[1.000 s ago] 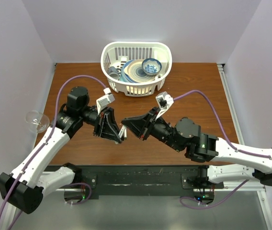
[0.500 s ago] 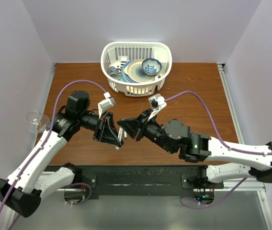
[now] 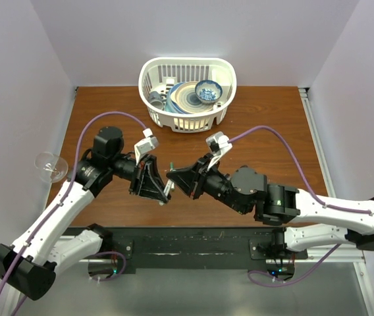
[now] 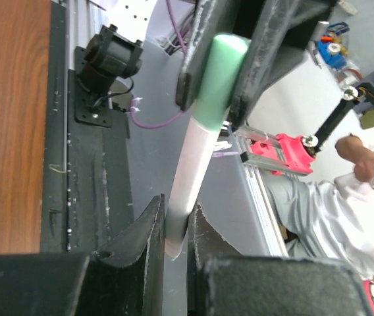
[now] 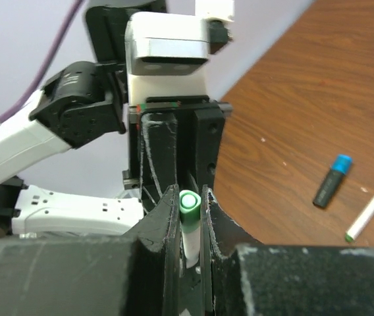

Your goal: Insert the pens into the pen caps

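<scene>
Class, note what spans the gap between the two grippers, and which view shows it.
Left wrist view: a white pen, held by the left gripper, its green cap in the right gripper.

The pen (image 4: 188, 184) sits between the left fingers (image 4: 141, 237), its far end in the cap (image 4: 221, 72), which is between the right fingers (image 5: 167, 220). In the right wrist view, a second pen (image 5: 370, 210) and a marker (image 5: 332, 181) lie near each other on the surface (image 5: 286, 118).

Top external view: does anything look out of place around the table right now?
A clear glass sits at the left edge of the table, apparently just past the wood, which is an odd spot for it. Nothing looks spilled or broken.
</scene>
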Motion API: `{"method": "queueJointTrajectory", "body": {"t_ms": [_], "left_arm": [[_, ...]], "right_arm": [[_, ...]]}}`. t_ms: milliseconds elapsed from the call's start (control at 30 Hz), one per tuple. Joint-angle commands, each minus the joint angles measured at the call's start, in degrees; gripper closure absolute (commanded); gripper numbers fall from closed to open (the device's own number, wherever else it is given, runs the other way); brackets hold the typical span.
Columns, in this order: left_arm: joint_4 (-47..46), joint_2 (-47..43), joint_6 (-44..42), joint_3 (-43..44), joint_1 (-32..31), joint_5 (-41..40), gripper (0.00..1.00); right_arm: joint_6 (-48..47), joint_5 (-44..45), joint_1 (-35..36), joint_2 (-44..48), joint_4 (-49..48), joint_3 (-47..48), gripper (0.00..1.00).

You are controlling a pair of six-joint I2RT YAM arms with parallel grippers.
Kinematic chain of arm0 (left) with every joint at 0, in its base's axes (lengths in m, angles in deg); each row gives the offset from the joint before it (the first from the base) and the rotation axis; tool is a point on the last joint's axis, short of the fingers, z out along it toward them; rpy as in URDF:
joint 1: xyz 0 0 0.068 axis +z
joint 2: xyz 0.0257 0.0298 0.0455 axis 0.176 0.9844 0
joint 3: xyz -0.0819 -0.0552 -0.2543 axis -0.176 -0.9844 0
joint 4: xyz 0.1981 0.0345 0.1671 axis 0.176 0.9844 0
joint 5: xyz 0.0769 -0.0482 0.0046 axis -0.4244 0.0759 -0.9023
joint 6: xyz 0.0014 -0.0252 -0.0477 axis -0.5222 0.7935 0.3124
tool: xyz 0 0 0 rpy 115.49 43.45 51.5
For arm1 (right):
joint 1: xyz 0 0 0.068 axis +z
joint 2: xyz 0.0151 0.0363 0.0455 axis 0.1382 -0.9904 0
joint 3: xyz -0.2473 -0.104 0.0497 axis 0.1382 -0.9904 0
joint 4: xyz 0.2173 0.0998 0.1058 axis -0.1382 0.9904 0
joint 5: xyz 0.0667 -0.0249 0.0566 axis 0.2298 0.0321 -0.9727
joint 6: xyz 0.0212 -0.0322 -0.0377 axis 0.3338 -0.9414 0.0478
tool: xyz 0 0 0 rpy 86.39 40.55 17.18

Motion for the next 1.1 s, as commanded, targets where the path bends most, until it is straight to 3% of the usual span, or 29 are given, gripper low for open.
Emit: {"method": "queueJointTrajectory", "body": {"t_ms": [0, 33, 67, 167, 200, 233, 267, 400, 467, 533, 633, 733, 867, 1067], "left_arm": [[-13.4, 1.6, 4.5, -0.1, 3.8, -22.6, 1.00], [-12.3, 1.2, 4.4, -0.8, 3.9, -23.5, 1.00], [-11.7, 0.4, 4.0, -1.4, 3.9, -25.4, 1.00], [-10.9, -1.4, 4.1, -4.3, 3.9, -29.1, 1.00], [-10.7, -1.8, 4.7, -4.5, 3.9, -30.0, 1.00], [-9.3, -1.9, 4.8, -4.5, 3.9, -31.4, 1.00], [-8.4, -2.0, 5.0, -4.4, 3.7, -35.2, 1.00], [-2.4, 1.5, 6.6, -2.6, 1.5, -46.8, 1.00], [-2.3, 4.1, 10.0, -3.0, -2.6, -53.5, 1.00], [-5.1, 5.9, 13.0, -3.7, -5.8, -58.4, 1.00], [-6.4, 9.0, 18.6, -4.5, -12.4, -73.6, 1.00], [-6.6, 13.2, 24.1, -4.0, -15.4, -80.1, 1.00], [-7.3, 18.2, 28.5, -3.8, -18.1, -86.4, 1.00], [-11.0, 27.0, 30.3, -3.1, -20.5, -88.7, 1.00]], "right_arm": [[9.9, -12.3, 10.9, -4.4, 27.8, 1.8, 0.73], [11.5, -9.0, 10.9, -3.3, 29.1, 3.6, 0.63], [12.3, -3.2, 10.9, -2.4, 30.1, 3.8, 0.59], [14.9, 2.9, 10.8, 2.9, 27.8, 0.8, 0.49], [15.3, 3.3, 10.9, 4.2, 27.0, -0.4, 0.45], [15.8, 3.5, 10.9, 5.7, 26.0, -2.4, 0.31], [16.2, 3.8, 10.8, 7.8, 25.8, -3.2, 0.25], [18.0, 8.3, 10.9, 12.9, 28.1, -6.6, 0.08], [18.7, 9.8, 10.9, 15.2, 29.9, -8.3, 0.01], [19.8, 13.1, 10.9, 18.3, 31.9, -9.6, 0.01], [21.8, 15.1, 10.9, 21.5, 33.5, -11.2, 0.01], [22.7, 15.3, 10.9, 23.7, 34.6, -12.2, 0.01], [24.7, 15.4, 10.9, 24.2, 39.3, -12.0, 0.02], [27.2, 13.8, 10.9, 23.7, 40.3, -14.3, 0.02]]}}
